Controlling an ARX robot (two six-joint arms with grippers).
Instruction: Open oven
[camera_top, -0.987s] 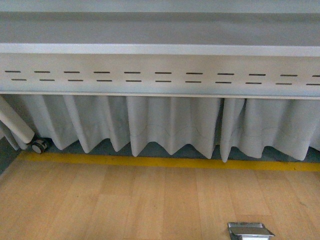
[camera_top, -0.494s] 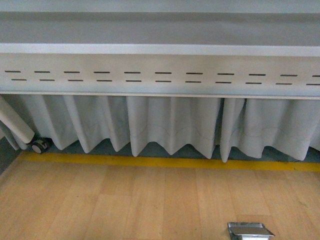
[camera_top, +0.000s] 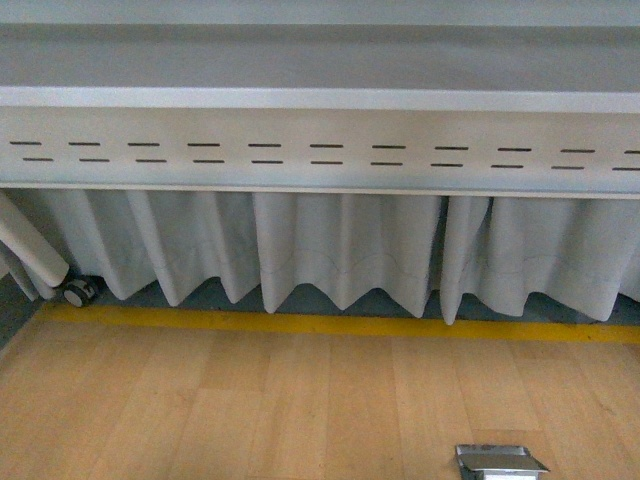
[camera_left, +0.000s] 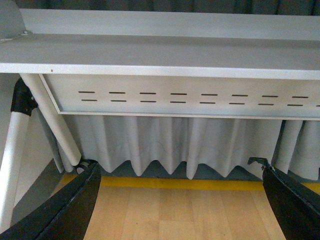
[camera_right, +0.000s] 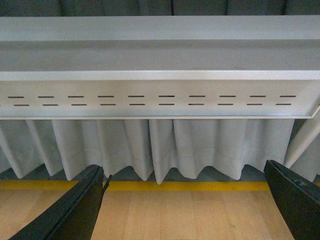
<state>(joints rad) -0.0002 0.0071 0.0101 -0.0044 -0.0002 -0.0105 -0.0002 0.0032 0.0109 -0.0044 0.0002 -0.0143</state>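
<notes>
Seen from the front, a white tubular leg (camera_top: 30, 250) slants down at far left to a small grey caster wheel (camera_top: 78, 292). A pale grey metal desk (camera_top: 320, 98) spans the frame, seen from above, with a slotted front panel (camera_top: 320, 150). A white pleated curtain (camera_top: 340, 250) hangs beneath it, above a yellow floor stripe (camera_top: 330, 325) and a light wooden floor (camera_top: 250, 410). A silver metal floor box (camera_top: 500, 462) sits at lower right. The left pincer (camera_left: 179, 167) has its black fingers spread wide, empty. The right pincer (camera_right: 184, 167) is likewise spread wide, empty. The oven lies outside all three views.
</notes>
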